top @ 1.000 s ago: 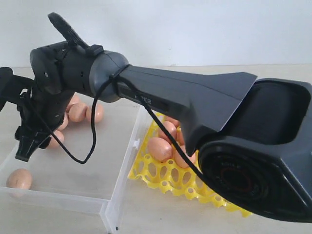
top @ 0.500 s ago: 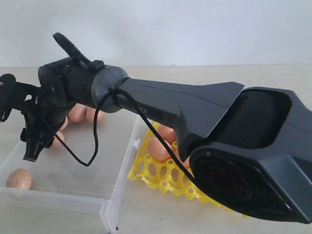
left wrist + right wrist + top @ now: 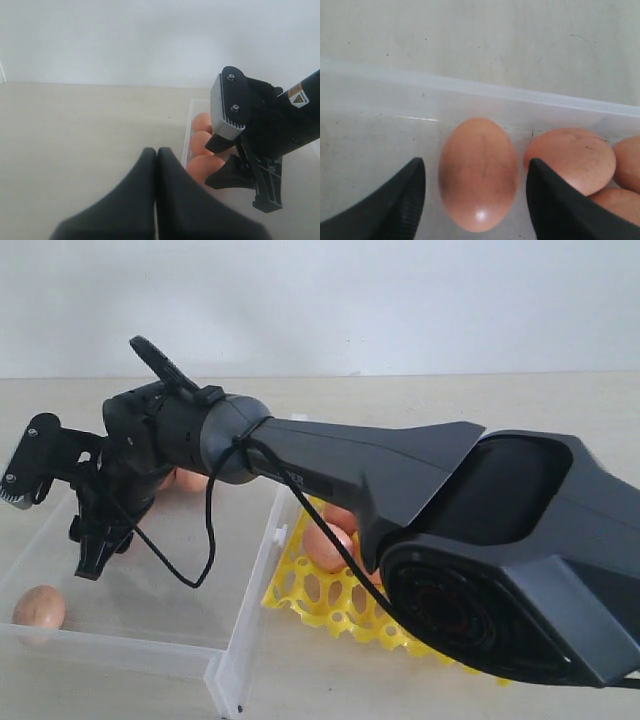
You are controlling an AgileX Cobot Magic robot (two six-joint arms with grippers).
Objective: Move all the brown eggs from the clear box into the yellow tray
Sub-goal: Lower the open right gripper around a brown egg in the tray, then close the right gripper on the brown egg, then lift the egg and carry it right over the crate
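**A:** Where is the smooth pinkish-brown oval egg lying just now?

**B:** It is lying on the floor of the shallow clear plastic box, near the low wall. It is sitting squarely between the right arm's black fingers, which are standing wide apart with a gap showing on each side. They are gripping nothing.

**A:** And its long axis?

**B:** It is running the way the fingers are pointing, toward the wall, so I judge they would be closing across its narrow waist. A neighbouring brown egg is lying just beside one finger, so the descent is calling for care.

**A:** Is the left arm helping?

**B:** No. The left arm's fingers are pressing together, holding nothing, over the tabletop outside the box. The right arm is plainly nearer.

**A:** And the bright yellow lattice egg tray?

**B:** It is sitting beside the box, already carrying several eggs. One more egg is waiting in a corner of the box.
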